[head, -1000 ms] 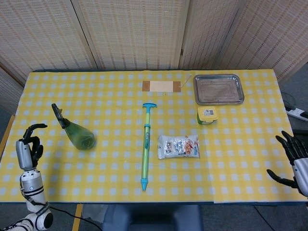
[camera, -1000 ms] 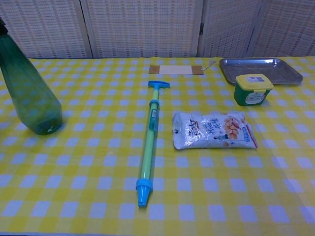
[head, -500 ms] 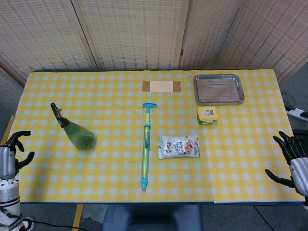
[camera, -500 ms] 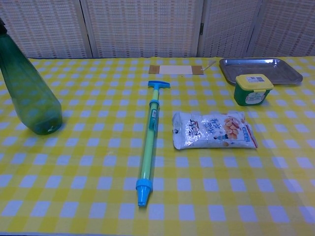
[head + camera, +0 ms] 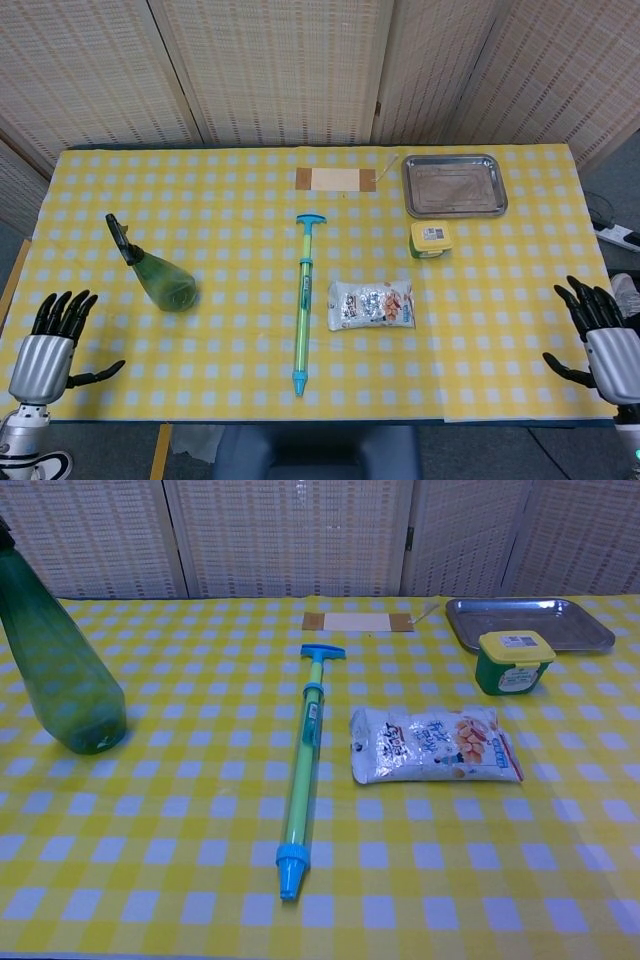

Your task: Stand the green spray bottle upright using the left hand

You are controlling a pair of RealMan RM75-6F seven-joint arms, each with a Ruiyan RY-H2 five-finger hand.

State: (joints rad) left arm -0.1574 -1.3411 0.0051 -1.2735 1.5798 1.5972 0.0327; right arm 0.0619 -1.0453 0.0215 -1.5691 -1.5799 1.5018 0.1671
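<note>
The green spray bottle point(image 5: 160, 275) stands upright on the yellow checked table point(image 5: 230, 210), left of the middle; its black nozzle points up and away. In the chest view the green spray bottle point(image 5: 60, 670) rises at the far left, its top cut off by the frame. My left hand point(image 5: 52, 345) hovers at the table's front left corner, fingers spread, holding nothing, well apart from the bottle. My right hand point(image 5: 600, 340) is at the front right edge, fingers spread and empty. Neither hand shows in the chest view.
A long green and blue pump toy point(image 5: 303, 305) lies in the middle, with a snack packet point(image 5: 371, 304) to its right. A small green tub point(image 5: 430, 239) sits in front of a metal tray point(image 5: 454, 185). A brown card point(image 5: 336, 180) lies at the back.
My left hand has drawn back from beside the bottle to the front left corner and spread its fingers. The right hand shifted slightly lower. The bottle has stayed upright.
</note>
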